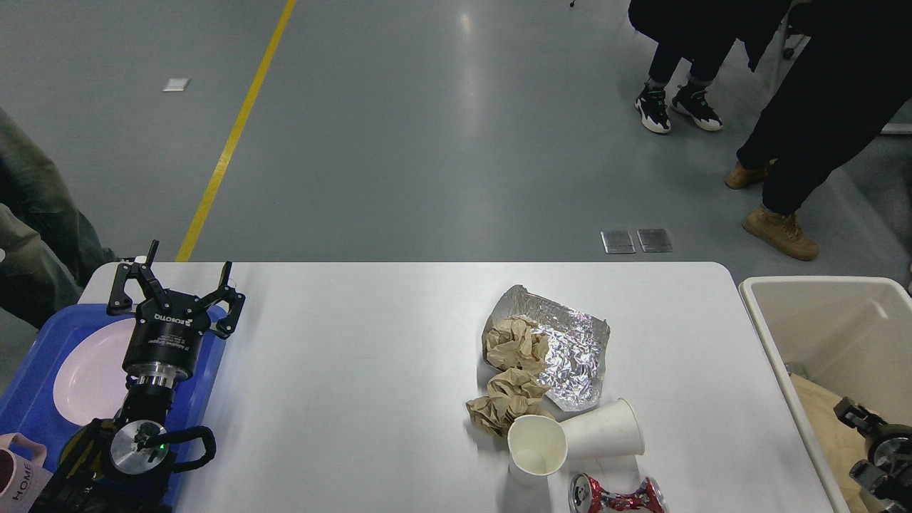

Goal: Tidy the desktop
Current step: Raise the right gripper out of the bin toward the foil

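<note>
The white desktop (370,370) carries a crumpled foil sheet (573,349) with two wads of brown paper (513,342) on and beside it. In front stand an upright paper cup (536,445), a paper cup lying on its side (605,429) and a crushed red can (616,495). My left gripper (179,278) hangs open and empty over the blue tray (43,335) at the table's left end. My right gripper (858,445) is low inside the beige bin (769,335), its fingers apart, with a brown paper bag (830,427) lying under it.
A pink plate (85,370) lies in the blue tray, and a pink mug (18,474) stands at its near corner. People stand on the floor beyond the table at the far right and at the left edge.
</note>
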{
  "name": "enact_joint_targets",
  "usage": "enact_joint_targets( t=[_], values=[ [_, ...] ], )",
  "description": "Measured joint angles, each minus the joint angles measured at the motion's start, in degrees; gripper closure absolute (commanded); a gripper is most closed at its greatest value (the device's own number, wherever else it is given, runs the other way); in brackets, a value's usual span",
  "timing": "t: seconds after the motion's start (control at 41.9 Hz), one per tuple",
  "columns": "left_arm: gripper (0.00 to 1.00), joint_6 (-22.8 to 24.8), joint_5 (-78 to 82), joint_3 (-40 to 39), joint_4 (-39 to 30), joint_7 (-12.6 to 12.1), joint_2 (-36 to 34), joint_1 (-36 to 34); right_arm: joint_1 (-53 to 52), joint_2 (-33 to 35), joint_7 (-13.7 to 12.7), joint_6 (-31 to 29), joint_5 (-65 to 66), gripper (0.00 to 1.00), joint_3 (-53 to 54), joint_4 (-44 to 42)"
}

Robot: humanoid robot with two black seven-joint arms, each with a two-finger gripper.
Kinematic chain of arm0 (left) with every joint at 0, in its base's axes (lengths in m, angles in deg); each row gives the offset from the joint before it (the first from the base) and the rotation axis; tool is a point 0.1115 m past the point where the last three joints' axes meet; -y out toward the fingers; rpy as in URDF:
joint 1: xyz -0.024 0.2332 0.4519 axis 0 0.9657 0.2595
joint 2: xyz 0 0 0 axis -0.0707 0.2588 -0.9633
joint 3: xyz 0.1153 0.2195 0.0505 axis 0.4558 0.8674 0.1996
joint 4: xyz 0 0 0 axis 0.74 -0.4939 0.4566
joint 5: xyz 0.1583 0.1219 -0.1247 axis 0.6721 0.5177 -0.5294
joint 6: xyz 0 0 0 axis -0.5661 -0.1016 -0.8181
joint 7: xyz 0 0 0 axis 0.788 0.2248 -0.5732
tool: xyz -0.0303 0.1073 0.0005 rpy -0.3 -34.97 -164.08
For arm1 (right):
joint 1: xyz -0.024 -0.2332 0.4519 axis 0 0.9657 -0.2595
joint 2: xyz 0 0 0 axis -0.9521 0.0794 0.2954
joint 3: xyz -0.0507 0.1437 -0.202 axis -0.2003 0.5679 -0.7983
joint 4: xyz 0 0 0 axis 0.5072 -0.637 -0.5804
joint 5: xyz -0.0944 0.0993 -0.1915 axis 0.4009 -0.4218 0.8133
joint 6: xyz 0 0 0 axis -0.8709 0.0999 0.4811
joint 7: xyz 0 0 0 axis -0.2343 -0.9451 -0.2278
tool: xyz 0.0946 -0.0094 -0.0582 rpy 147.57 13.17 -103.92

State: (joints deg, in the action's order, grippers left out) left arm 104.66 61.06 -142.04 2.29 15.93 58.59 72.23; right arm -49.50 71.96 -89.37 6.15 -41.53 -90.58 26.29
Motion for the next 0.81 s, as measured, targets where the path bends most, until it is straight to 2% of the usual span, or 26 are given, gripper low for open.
enact_joint_targets(
  t=[0.215, 0.381, 0.405, 0.477, 0.525, 0.668, 0.691, 0.811],
  values=[
    [0.03, 0.0, 0.0, 0.0, 0.0, 0.0, 0.0, 0.0, -9.1, 5.7, 0.0, -2.4, 0.9, 0.0, -3.3, 11.2],
    [0.03, 0.0, 0.0, 0.0, 0.0, 0.0, 0.0, 0.0, -26.0, 9.3, -1.6, -6.6, 1.0, 0.0, -15.1, 26.0],
    [0.03, 0.0, 0.0, 0.0, 0.0, 0.0, 0.0, 0.0, -32.0, 9.5, -1.9, -8.8, 0.9, 0.0, -19.3, 30.5],
    [0.03, 0.0, 0.0, 0.0, 0.0, 0.0, 0.0, 0.0, -39.9, 9.6, -2.2, -12.1, 0.8, 0.0, -24.3, 36.0],
    [0.03, 0.0, 0.0, 0.0, 0.0, 0.0, 0.0, -0.1, -48.7, 9.1, -2.3, -16.6, 0.8, 0.0, -28.9, 41.3],
    [0.03, 0.0, 0.0, 0.0, 0.0, 0.0, 0.0, -0.1, -63.0, 6.2, -3.2, -26.8, 0.6, 0.0, -34.5, 48.7],
    [0.03, 0.0, 0.0, 0.0, 0.0, 0.0, 0.0, -0.1, -67.4, 4.8, -3.5, -31.0, 0.6, 0.0, -35.7, 50.7],
    [0.03, 0.0, 0.0, 0.0, 0.0, 0.0, 0.0, -0.1, -76.5, 1.9, -3.9, -40.8, 0.6, 0.0, -37.1, 54.5]
  ],
)
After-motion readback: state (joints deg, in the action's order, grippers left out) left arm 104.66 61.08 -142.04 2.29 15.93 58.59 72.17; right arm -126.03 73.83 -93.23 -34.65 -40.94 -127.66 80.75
